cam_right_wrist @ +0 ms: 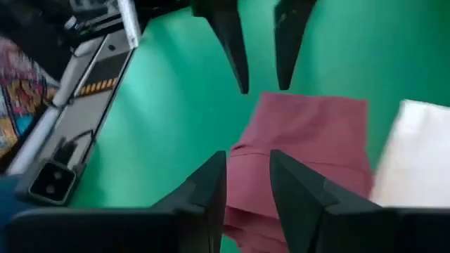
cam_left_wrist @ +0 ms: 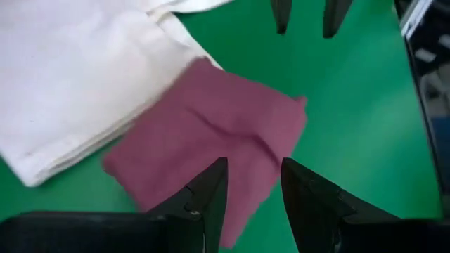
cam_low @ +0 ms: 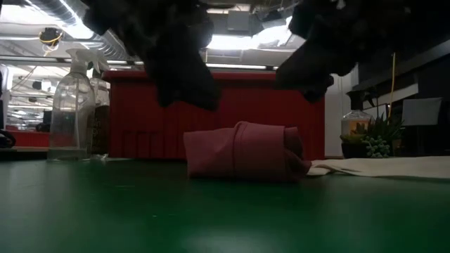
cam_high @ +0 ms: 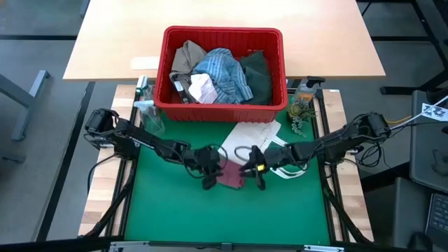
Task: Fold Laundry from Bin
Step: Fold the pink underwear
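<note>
A small maroon cloth (cam_high: 231, 175) lies folded on the green mat (cam_high: 175, 217); in the low view the maroon cloth (cam_low: 242, 151) rests flat, with both grippers hanging clear above it. My left gripper (cam_left_wrist: 254, 165) stands open over its left end, my right gripper (cam_right_wrist: 247, 156) open over its right end, each with nothing between its fingers. The red bin (cam_high: 224, 31) at the far side holds more laundry: a blue-white striped shirt (cam_high: 224, 77), a tan garment (cam_high: 187, 57), a dark green garment (cam_high: 257, 73) and a white cloth (cam_high: 203, 87).
A flat white tote bag (cam_high: 253, 133) lies on the mat between the bin and the maroon cloth, its edge next to the cloth. A spray bottle (cam_high: 145, 105) stands at the bin's left, a small plant (cam_high: 301, 112) at its right. Bare mat lies toward the near edge.
</note>
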Motion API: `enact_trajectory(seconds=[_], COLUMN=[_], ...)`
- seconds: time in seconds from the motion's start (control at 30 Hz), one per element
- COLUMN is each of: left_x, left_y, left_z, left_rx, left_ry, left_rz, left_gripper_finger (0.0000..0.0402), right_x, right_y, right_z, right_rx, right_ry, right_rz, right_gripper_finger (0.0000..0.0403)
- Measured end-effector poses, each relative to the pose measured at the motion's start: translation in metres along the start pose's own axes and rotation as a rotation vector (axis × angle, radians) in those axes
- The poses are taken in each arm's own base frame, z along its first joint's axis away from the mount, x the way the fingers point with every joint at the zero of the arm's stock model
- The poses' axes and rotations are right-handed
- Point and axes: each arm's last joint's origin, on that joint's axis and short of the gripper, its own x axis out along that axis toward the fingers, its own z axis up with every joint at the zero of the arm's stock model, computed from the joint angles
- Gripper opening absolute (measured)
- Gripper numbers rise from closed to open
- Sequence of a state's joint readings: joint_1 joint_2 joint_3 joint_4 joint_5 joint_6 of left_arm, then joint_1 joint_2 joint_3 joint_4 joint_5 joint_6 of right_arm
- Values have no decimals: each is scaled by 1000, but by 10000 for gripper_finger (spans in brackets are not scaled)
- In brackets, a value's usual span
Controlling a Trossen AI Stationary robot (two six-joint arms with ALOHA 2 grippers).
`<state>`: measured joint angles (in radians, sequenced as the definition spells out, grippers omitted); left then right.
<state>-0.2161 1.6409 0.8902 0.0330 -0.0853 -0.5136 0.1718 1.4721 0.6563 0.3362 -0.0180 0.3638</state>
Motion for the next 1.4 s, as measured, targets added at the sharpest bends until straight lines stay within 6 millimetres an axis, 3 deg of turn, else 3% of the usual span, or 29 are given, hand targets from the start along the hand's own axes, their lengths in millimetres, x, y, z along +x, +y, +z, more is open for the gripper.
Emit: enact_trajectory(seconds=[0.27, 0.73, 1.0, 1.23, 1.4], left_x=[7, 49, 40, 18, 15], left_y=[-18, -6, -9, -18, -21], left_z=[-19, -55, -49, -29, -15], left_rx=[132, 188, 182, 152, 118], left_ry=[-42, 90, 86, 14, -107], left_rz=[139, 222, 196, 113, 85], left_gripper_finger=[128, 128, 128, 128, 128], right_x=[22, 51, 46, 31, 21], right_y=[11, -4, -2, 10, 14], right_z=[-28, -68, -63, -40, -27], right_rx=[-74, -49, -51, -38, -44], right_ry=[59, 209, 195, 126, 64], right_rz=[-70, -159, -139, -26, -4], right_gripper_finger=[108, 108, 108, 108, 108])
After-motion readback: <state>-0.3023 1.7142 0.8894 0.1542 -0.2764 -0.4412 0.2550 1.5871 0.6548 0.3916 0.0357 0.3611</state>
